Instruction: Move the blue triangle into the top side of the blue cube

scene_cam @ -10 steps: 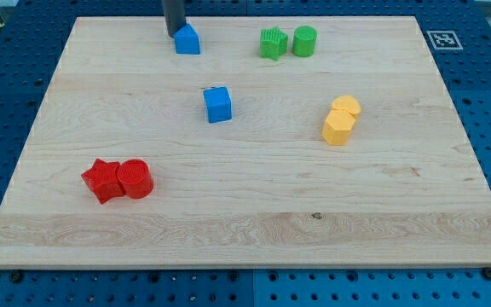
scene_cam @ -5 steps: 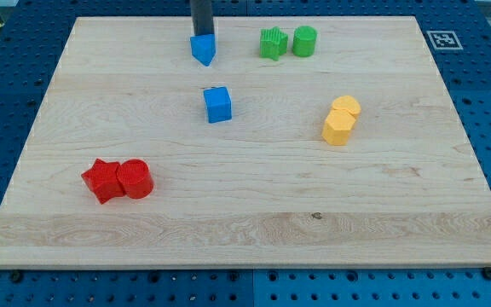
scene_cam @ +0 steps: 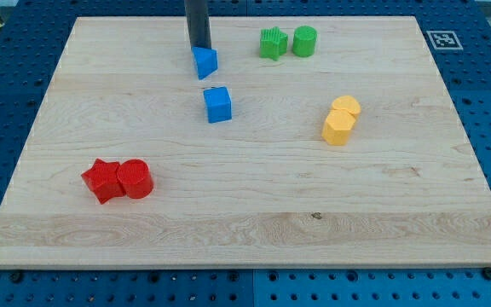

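Note:
The blue triangle [scene_cam: 205, 62] lies near the view's top, left of centre, on the wooden board [scene_cam: 245, 230]. The blue cube [scene_cam: 217, 104] sits just below it and slightly to the right, with a small gap between them. My tip [scene_cam: 199, 48] is at the triangle's upper-left edge, touching it from above. The rod rises out of the view's top.
A green star [scene_cam: 273, 43] and a green cylinder [scene_cam: 304, 41] stand side by side at the top right of centre. Two yellow blocks [scene_cam: 341, 119] touch each other at the right. A red star [scene_cam: 101, 180] and a red cylinder [scene_cam: 135, 179] touch at the lower left.
My tip moved right, then down, pushing the blue triangle right and down toward the blue cube. The triangle also turned. The other blocks have not moved.

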You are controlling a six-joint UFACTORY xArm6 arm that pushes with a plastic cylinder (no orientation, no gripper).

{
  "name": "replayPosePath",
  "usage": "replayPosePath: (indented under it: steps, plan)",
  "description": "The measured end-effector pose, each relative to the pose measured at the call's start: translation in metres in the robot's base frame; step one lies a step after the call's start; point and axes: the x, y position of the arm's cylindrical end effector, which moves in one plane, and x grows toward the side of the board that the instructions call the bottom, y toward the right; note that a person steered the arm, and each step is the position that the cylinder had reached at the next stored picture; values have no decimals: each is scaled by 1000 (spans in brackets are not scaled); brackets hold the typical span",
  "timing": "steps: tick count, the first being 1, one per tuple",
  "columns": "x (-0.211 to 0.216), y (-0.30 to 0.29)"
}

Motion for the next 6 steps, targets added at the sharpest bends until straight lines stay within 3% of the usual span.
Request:
replayPosePath:
  steps: [4,6]
  plan:
    - [38,-6]
    - [48,24]
